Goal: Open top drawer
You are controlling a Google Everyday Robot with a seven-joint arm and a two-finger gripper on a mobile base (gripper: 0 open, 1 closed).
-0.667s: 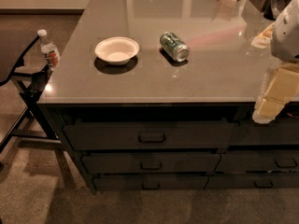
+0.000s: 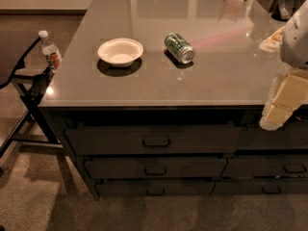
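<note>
The top drawer (image 2: 149,139) is the widest dark grey-brown front just under the counter edge, with a small loop handle (image 2: 156,141) at its centre. It looks shut. My gripper (image 2: 279,107) shows at the right edge as a cream-coloured block below the white arm. It hangs at the counter's front edge, to the right of the drawer and apart from the handle.
On the grey counter (image 2: 231,76) sit a white bowl (image 2: 120,51) and a green can (image 2: 179,47) lying on its side. Narrower drawers (image 2: 155,168) lie below, another stack (image 2: 281,166) at right. A water bottle (image 2: 49,51) stands on a black stand at left.
The view has not shifted; the arm and gripper sit at about the same place at the right edge. The drawer has not moved.
</note>
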